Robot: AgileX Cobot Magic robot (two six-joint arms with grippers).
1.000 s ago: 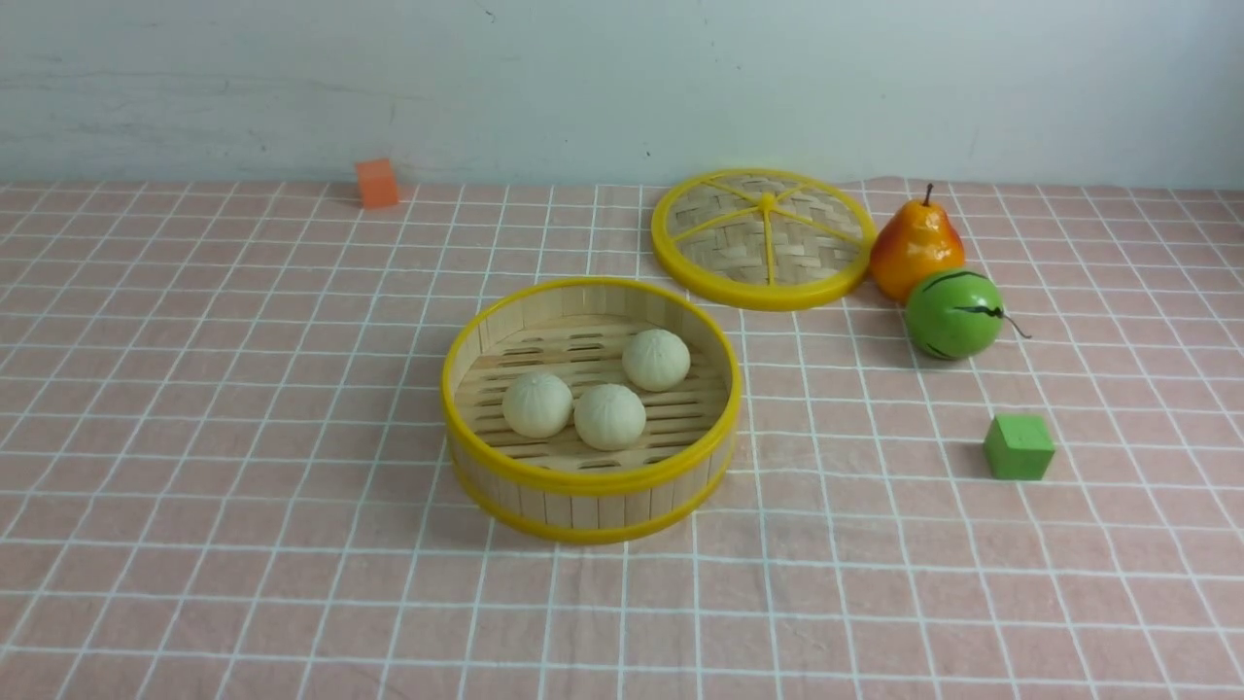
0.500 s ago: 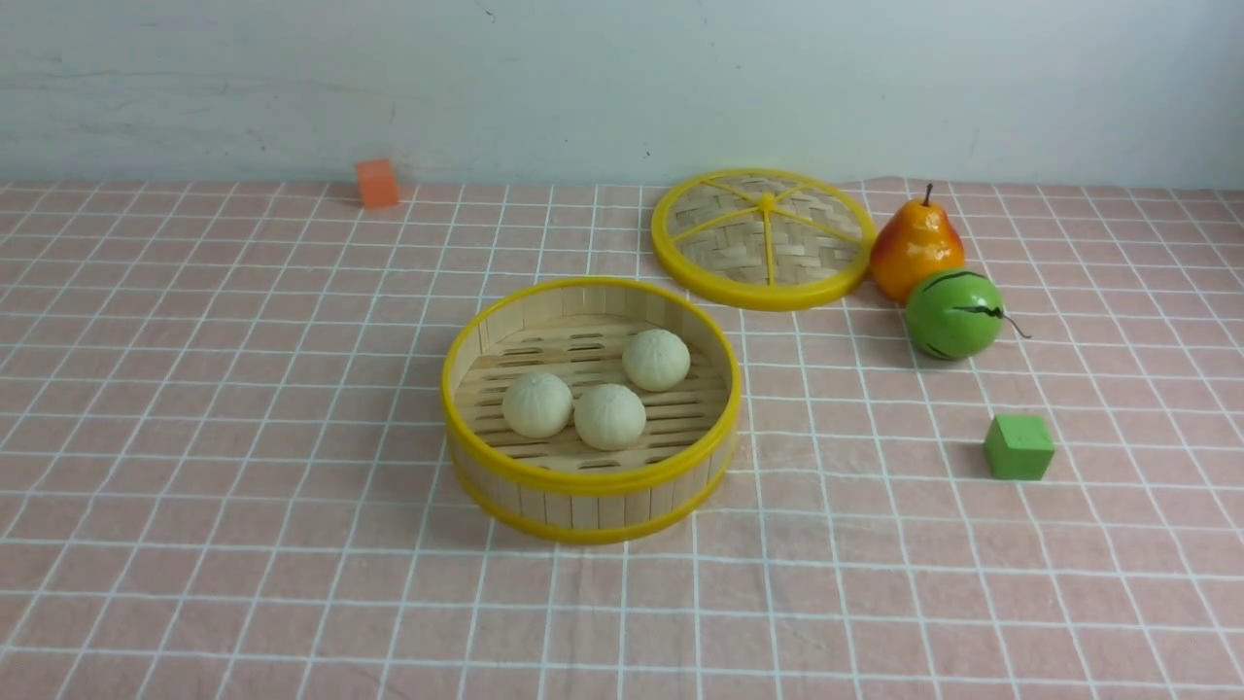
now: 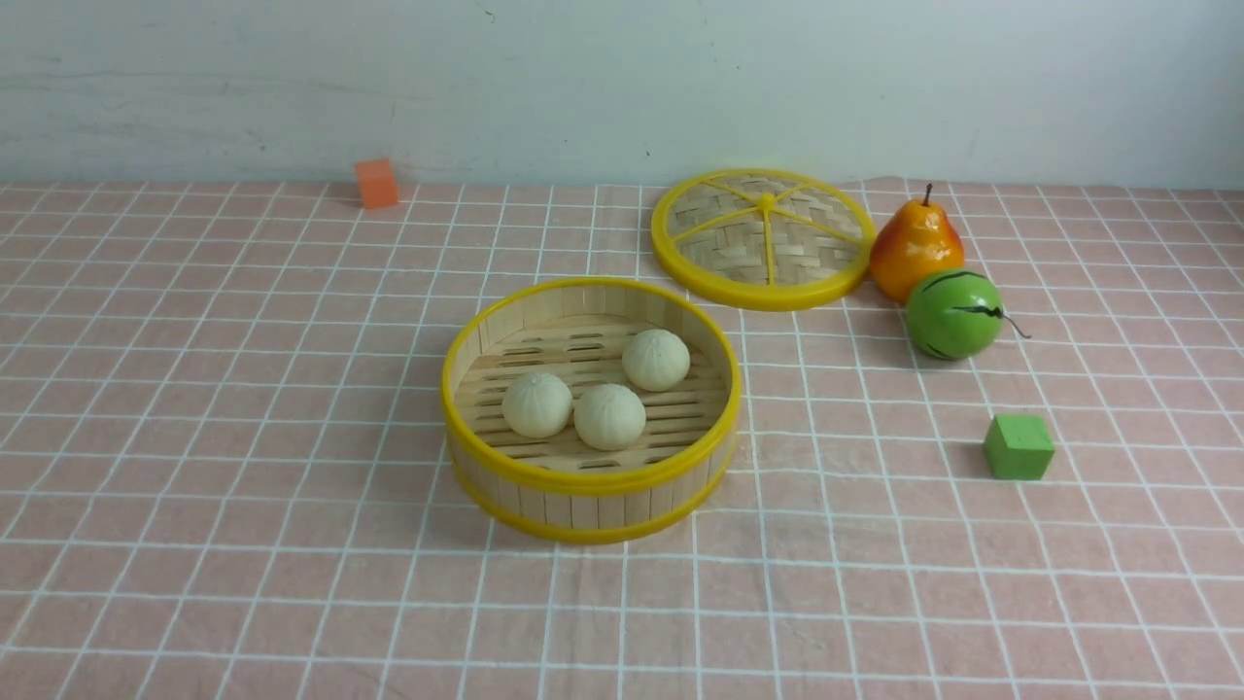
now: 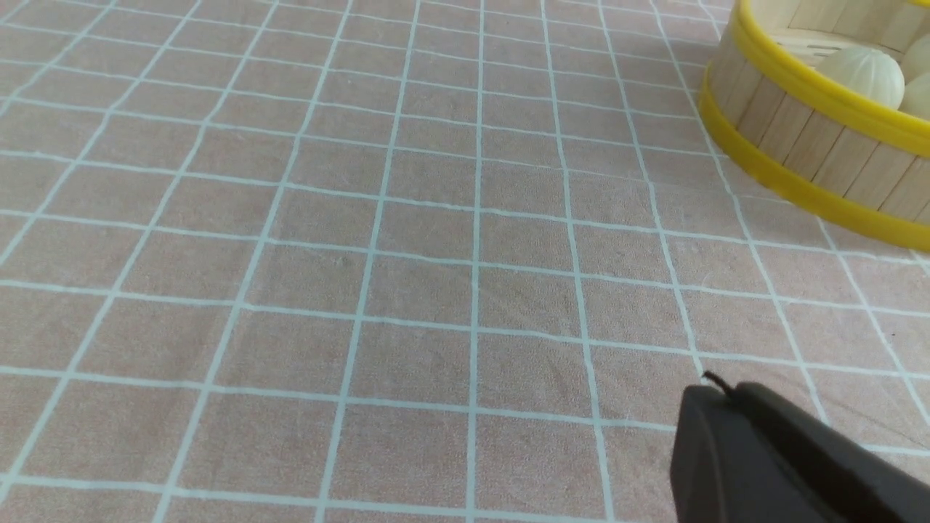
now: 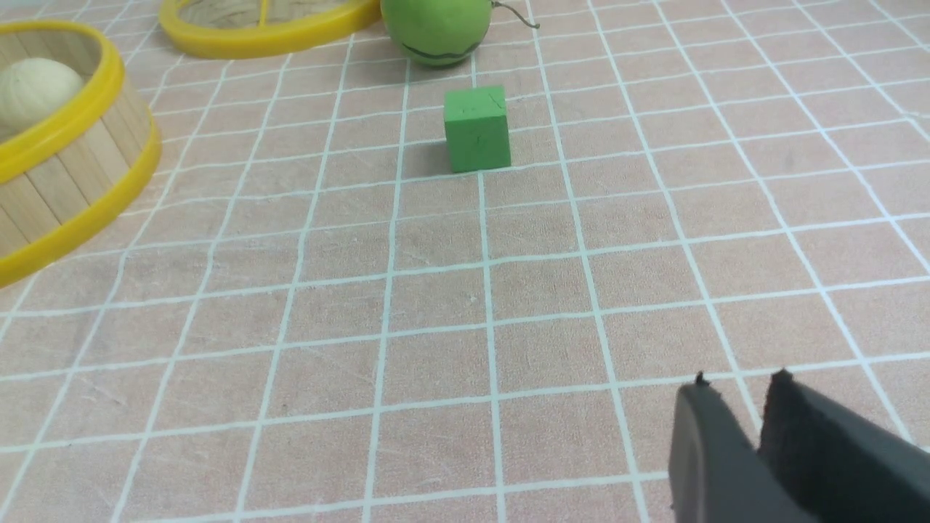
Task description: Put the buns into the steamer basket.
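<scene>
The steamer basket (image 3: 591, 478) stands in the middle of the checked cloth. Three cream-white buns lie on its slatted floor: one at the left (image 3: 536, 404), one at the front (image 3: 609, 416), one at the back right (image 3: 656, 359). Neither arm shows in the front view. In the left wrist view my left gripper (image 4: 719, 388) is shut and empty above bare cloth, apart from the basket (image 4: 799, 138) and a bun (image 4: 864, 73). In the right wrist view my right gripper (image 5: 741, 379) is part open and empty. The basket (image 5: 73, 181) lies well off to its side.
The flat woven lid (image 3: 765, 238) lies behind the basket at the right. A pear (image 3: 915, 248) and a green striped fruit (image 3: 953, 313) sit beside it. A green cube (image 3: 1018, 447) sits at the right, ahead of the right gripper (image 5: 476, 128). An orange cube (image 3: 377, 183) sits by the wall.
</scene>
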